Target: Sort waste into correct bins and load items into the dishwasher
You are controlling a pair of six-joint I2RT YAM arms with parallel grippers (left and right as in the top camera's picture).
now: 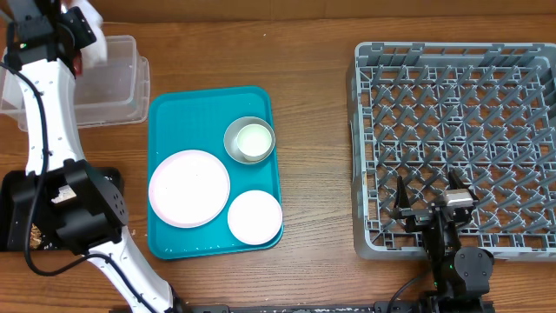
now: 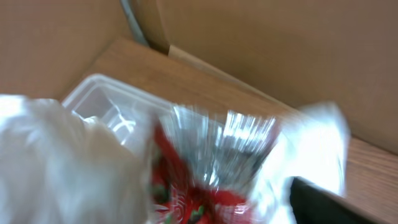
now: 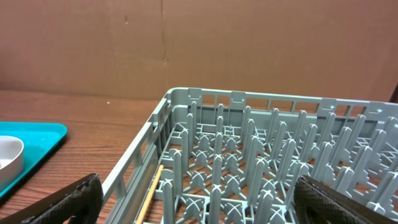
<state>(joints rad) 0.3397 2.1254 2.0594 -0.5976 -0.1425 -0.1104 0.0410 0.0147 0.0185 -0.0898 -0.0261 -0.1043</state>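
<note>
The left gripper (image 1: 85, 39) hangs over the clear tub (image 1: 117, 87). The left wrist view is blurred, but the gripper appears to be letting go of the red shiny wrapper (image 2: 205, 174), with the crumpled napkin (image 2: 56, 162) bunched beside it. Treat the wrapper as light, thin and slippery: take hold of a folded edge, not a flat face. The napkin is soft and compresses. The right gripper (image 1: 428, 198) rests spread over the dish rack (image 1: 452, 104).

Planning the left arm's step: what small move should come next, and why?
Probably keep opening the left end effector to release. It hangs over the clear tub, and its blurred wrist view shows the red wrapper and white napkin right above the tub's inside.
</note>
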